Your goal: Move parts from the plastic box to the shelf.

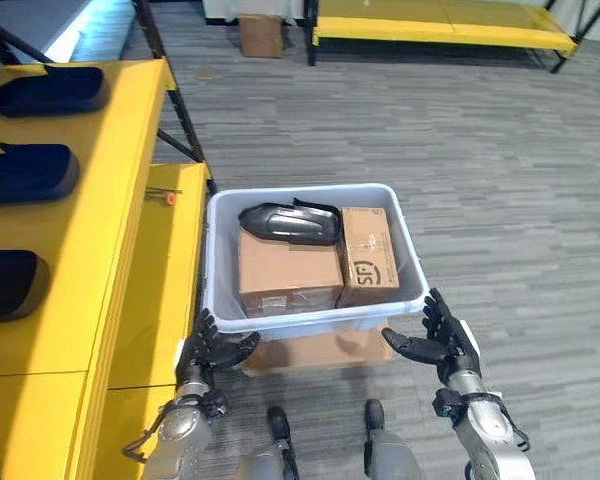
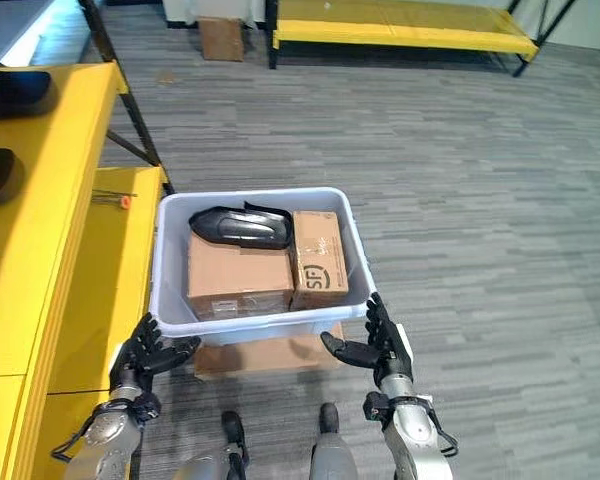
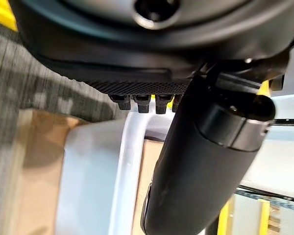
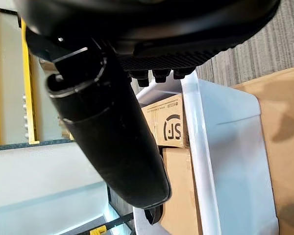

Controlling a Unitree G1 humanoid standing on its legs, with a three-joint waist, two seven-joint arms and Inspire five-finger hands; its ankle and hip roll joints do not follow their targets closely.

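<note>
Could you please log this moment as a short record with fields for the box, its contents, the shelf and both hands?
box: white plastic box on the grey floor, over a flat cardboard sheet
contents: glossy black moulded part lying on a large brown carton; smaller printed carton beside it
shelf: yellow shelf at the robot's left, holding dark parts
left hand: open, near the box's front left corner
right hand: open, near the front right corner

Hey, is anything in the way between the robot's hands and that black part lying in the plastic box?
Only the near wall of the translucent white plastic box. The glossy black moulded part lies uncovered on the brown cardboard boxes, open from above. The left hand and right hand are both open, in front of that wall.
</note>
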